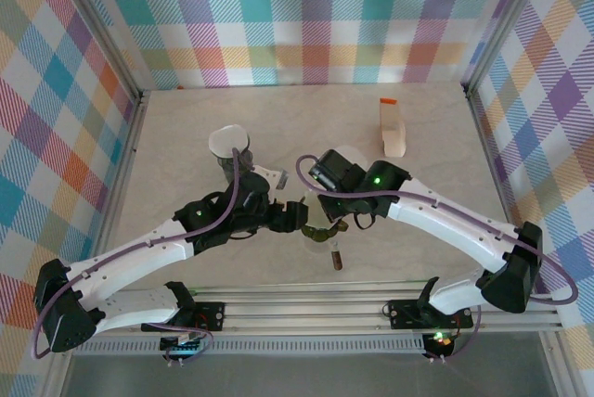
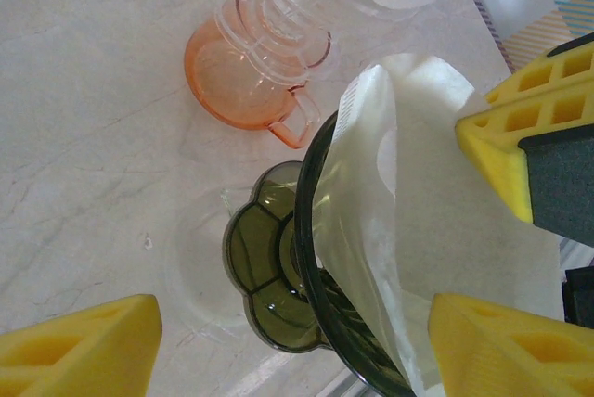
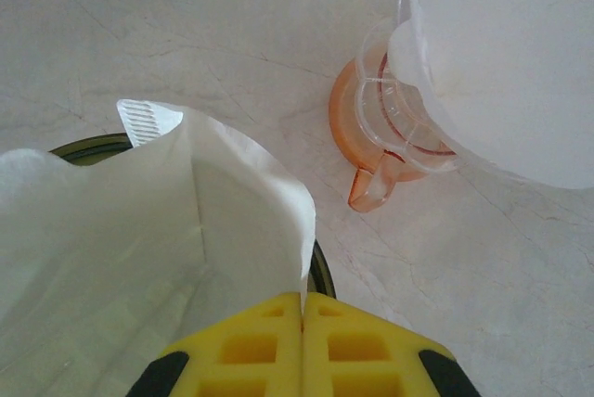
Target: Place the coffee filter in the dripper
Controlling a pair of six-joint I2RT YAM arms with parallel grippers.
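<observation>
The dark green dripper (image 2: pixel 278 295) sits upright between the two arms, its scalloped base below and its rim (image 3: pixel 320 272) on top. The white coffee filter (image 2: pixel 427 230) stands opened inside that rim. My right gripper (image 3: pixel 303 300) is shut on the filter's edge (image 3: pixel 139 221), just above the rim. My left gripper (image 2: pixel 297 323) is open, one yellow finger (image 2: pixel 83 346) clear of the base and the other finger (image 2: pixel 501 341) beside the filter. From above, both grippers meet over the dripper (image 1: pixel 320 232), left gripper (image 1: pixel 299 216) and right gripper (image 1: pixel 336 221).
An orange dripper nested with clear ones (image 2: pixel 251 72) lies just beyond, with a white filter (image 3: pixel 510 54) in a clear one. A dark cup with a white filter (image 1: pixel 230 148) stands at the back left, a filter holder (image 1: pixel 393 128) at the back right, a brown handle (image 1: pixel 336 258) nearer.
</observation>
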